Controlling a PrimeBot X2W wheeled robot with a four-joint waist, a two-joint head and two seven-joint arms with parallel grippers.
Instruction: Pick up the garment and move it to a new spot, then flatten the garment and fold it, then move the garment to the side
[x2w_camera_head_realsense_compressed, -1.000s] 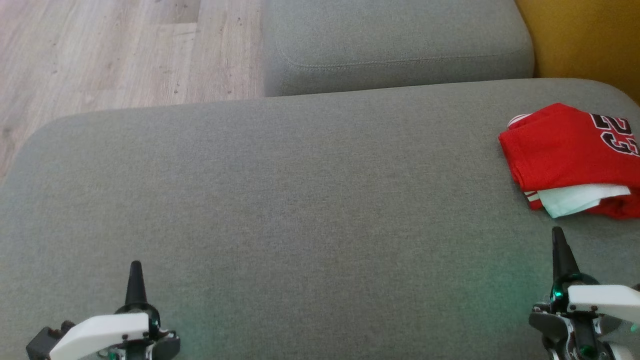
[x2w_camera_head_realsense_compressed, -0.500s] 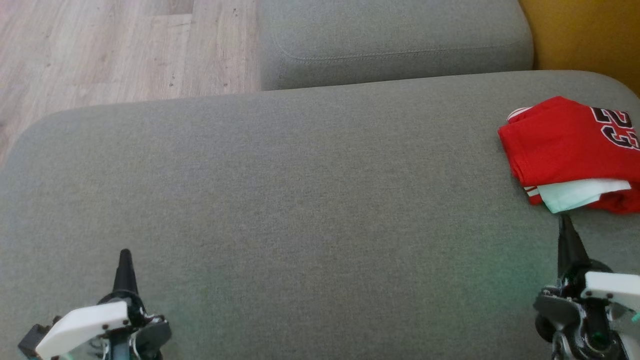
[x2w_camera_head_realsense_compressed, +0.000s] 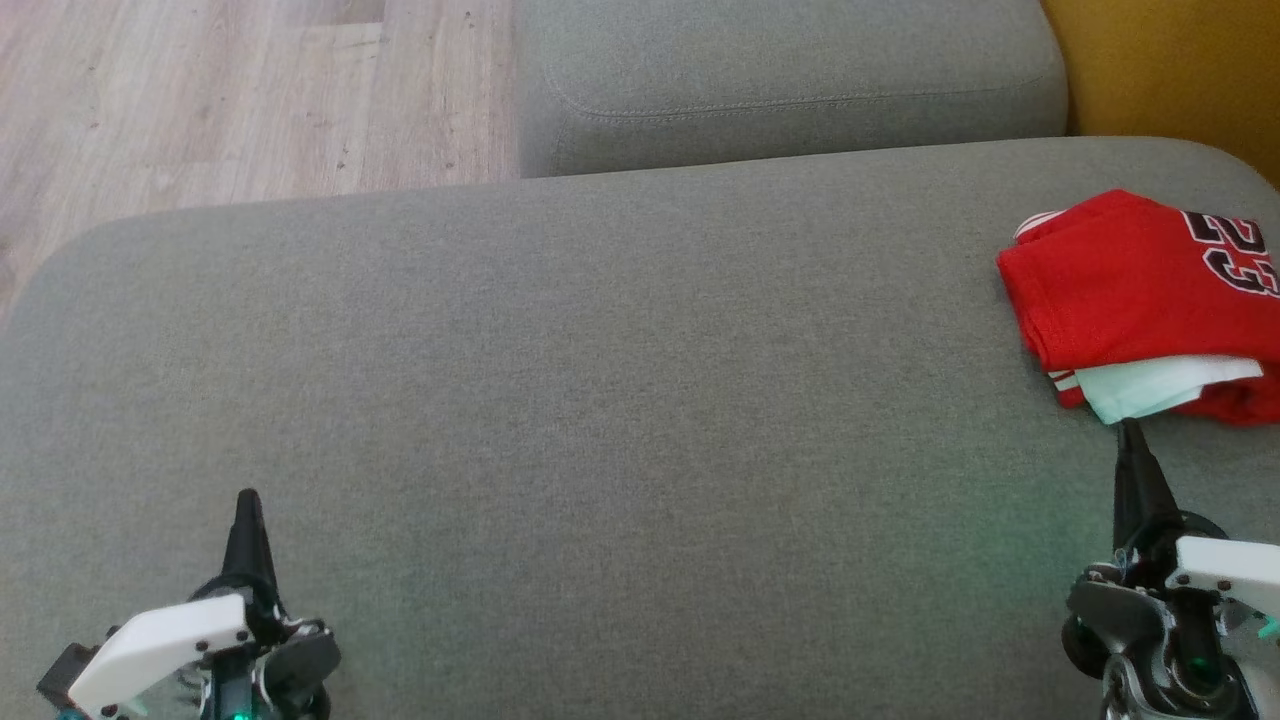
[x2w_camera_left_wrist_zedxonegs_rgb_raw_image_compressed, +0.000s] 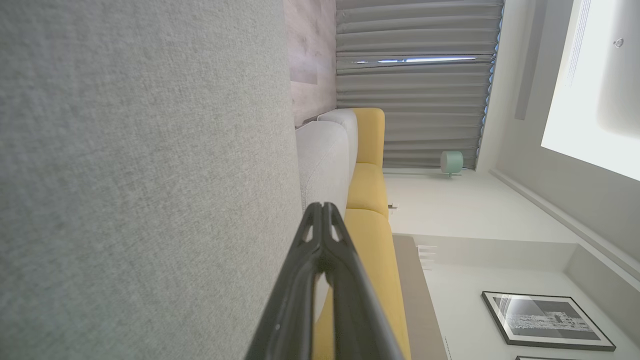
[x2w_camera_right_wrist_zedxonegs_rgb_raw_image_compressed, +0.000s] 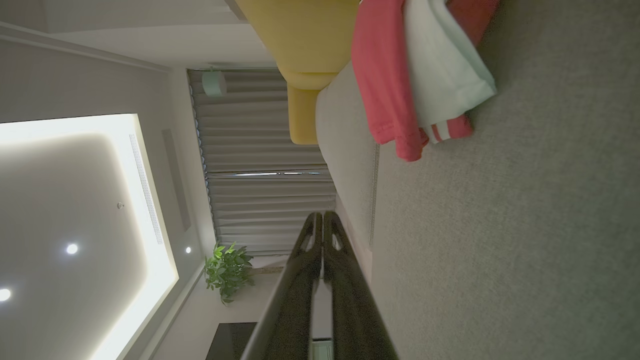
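Here, a folded red jersey (x2w_camera_head_realsense_compressed: 1130, 290) lies on a grey sofa seat (x2w_camera_head_realsense_compressed: 600, 400).
The seat spans the head view, and the jersey sits at the right edge, mid-height. The left gripper (x2w_camera_head_realsense_compressed: 246, 500) at lower left and the right gripper (x2w_camera_head_realsense_compressed: 1128, 432) at lower right, just below the jersey, have jaws pressed together, empty.

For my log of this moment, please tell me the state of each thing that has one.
garment, folded, lying at the sofa's right end.
left hand, shut, empty.
right hand, shut, empty, short of the garment.
curtain, drawn.
ceiling spotlight, on.
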